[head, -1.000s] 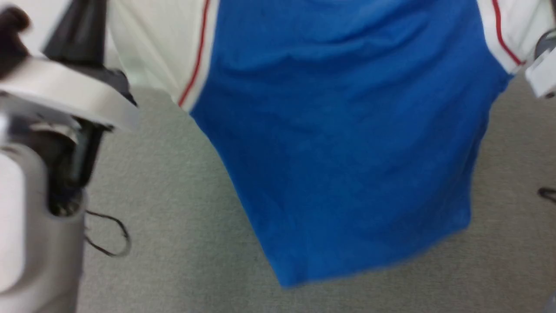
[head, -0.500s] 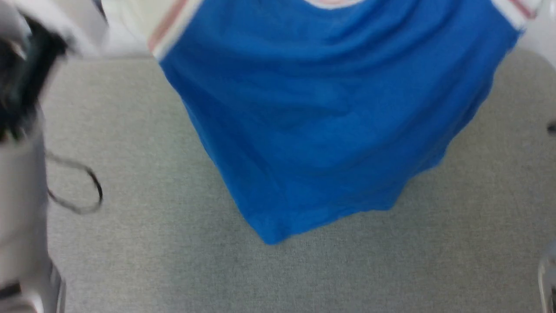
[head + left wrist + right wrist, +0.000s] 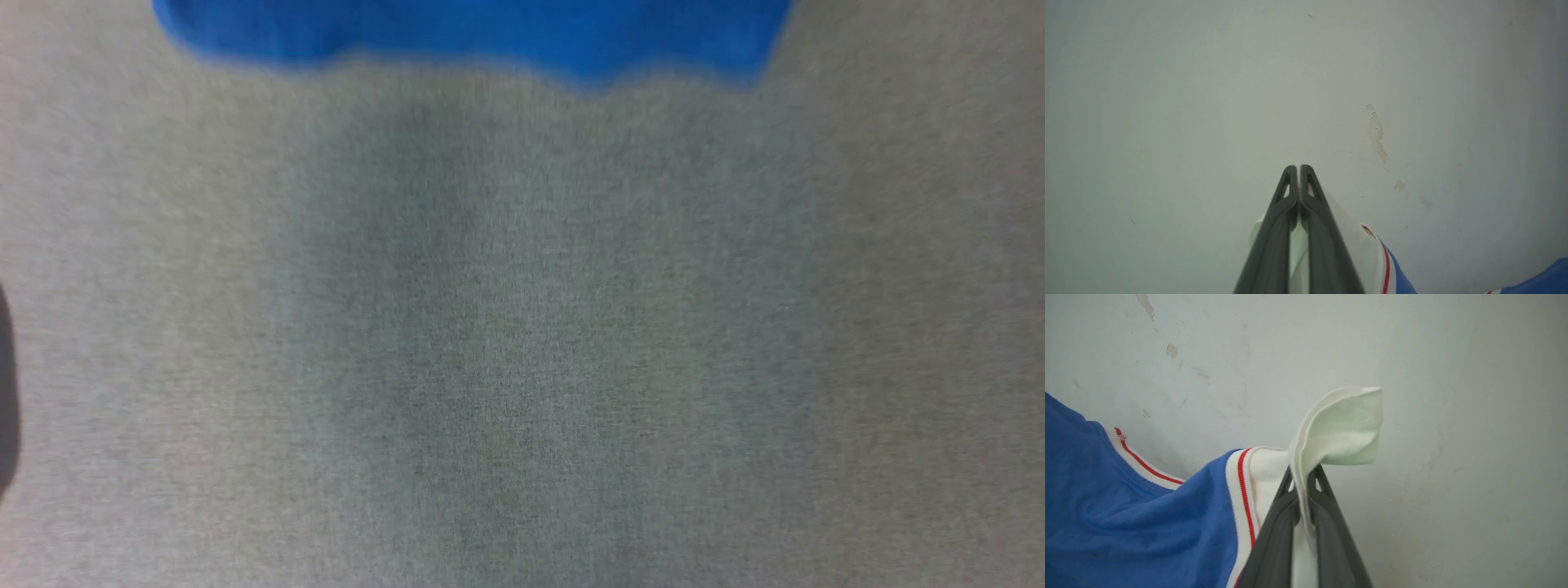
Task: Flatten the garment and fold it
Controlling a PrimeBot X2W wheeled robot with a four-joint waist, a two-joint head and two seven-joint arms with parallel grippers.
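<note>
Blue garment — left gripper and right gripper each clamped on its white cloth.

The right gripper rose from the bottom edge, its two dark fingers pinched on the white sleeve of the shirt. A flap of that sleeve stuck out past the tips and curled to the right. The blue body sagged to the left, edged by white bands with a thin red stripe, against a pale, chipped wall.
</note>
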